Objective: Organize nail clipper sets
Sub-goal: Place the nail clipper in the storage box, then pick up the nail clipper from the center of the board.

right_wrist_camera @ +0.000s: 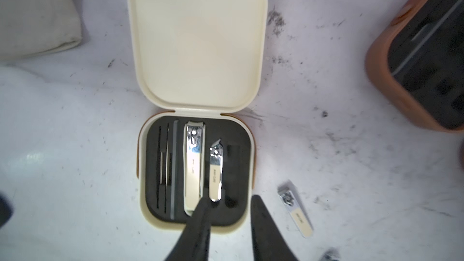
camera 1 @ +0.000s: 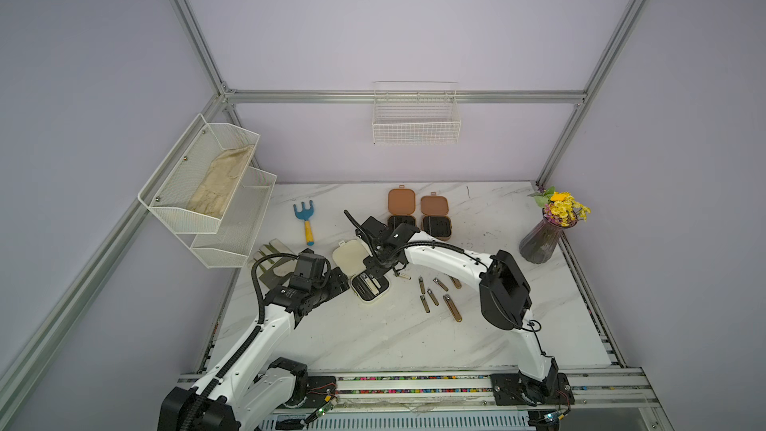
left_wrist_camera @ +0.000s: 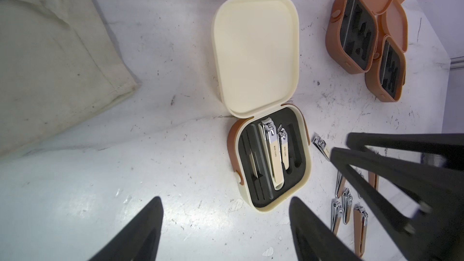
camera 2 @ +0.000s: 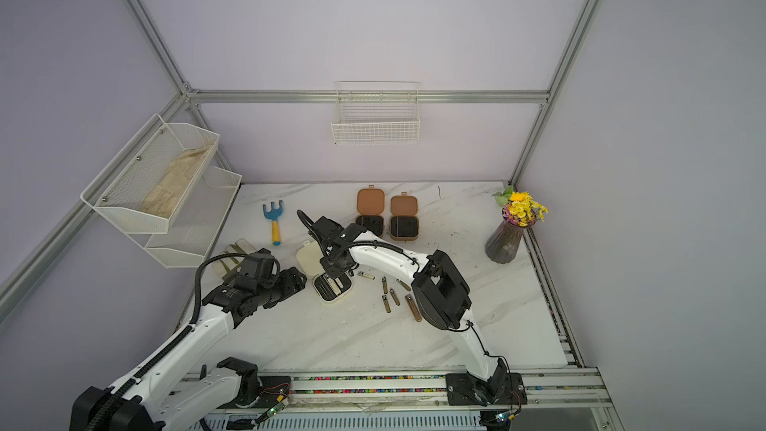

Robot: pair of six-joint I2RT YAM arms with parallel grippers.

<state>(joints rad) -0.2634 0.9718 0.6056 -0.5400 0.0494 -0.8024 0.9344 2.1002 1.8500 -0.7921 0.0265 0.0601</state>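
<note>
Three open cases are recorded on the bench point(camera 1: 373, 337) in a top view: cream case point(camera 1: 351, 256) centrally, left brown case point(camera 1: 401, 202) and right brown case point(camera 1: 434, 206) farther back. Left wrist view: left hand point(left_wrist_camera: 224, 202) is seen spread, empty. Right wrist view: right hand point(right_wrist_camera: 230, 200) is seen spread above the cream case, nothing pinched.

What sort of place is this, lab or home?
Probably a lab robot cell dressed as a home corner: aluminium frame enclosing it, mounting rail along the front, staged vase of flowers.
</note>
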